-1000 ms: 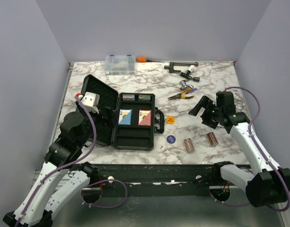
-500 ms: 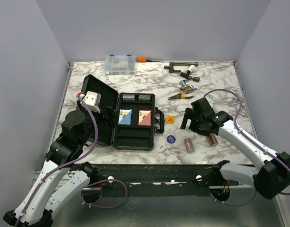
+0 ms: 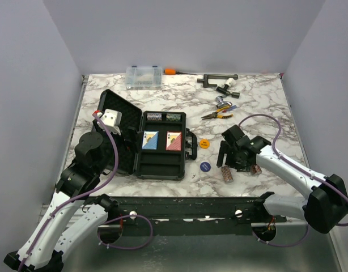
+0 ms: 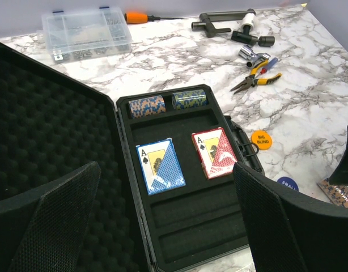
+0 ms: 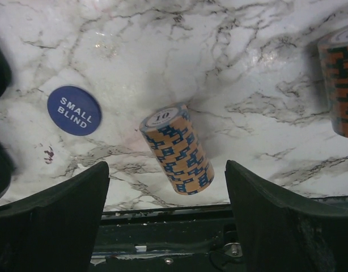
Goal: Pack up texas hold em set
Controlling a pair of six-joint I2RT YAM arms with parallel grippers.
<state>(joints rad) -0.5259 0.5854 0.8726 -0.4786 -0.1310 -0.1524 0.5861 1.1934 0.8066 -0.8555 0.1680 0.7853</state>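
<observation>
Work surface: white marble-pattern tabletop with grey veining [image 3: 264,102], rectangular and flat. Enclosure: plain pale lavender-grey back wall [image 3: 185,34], with a matching left wall panel [image 3: 26,113] and right wall panel [image 3: 327,73]. All three meet the tabletop's edges and are unmarked. Near edge: a black metal rail [image 3: 185,205] runs along the table front. Below it lies a dull grey metallic floor surface [image 3: 213,255]. Lighting: even and diffuse, from above; shadows soft, faint sheen on the marble.

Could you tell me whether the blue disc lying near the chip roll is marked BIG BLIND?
No, the blue disc left of the chip roll in the right wrist view reads SMALL BLIND in white letters.
</observation>
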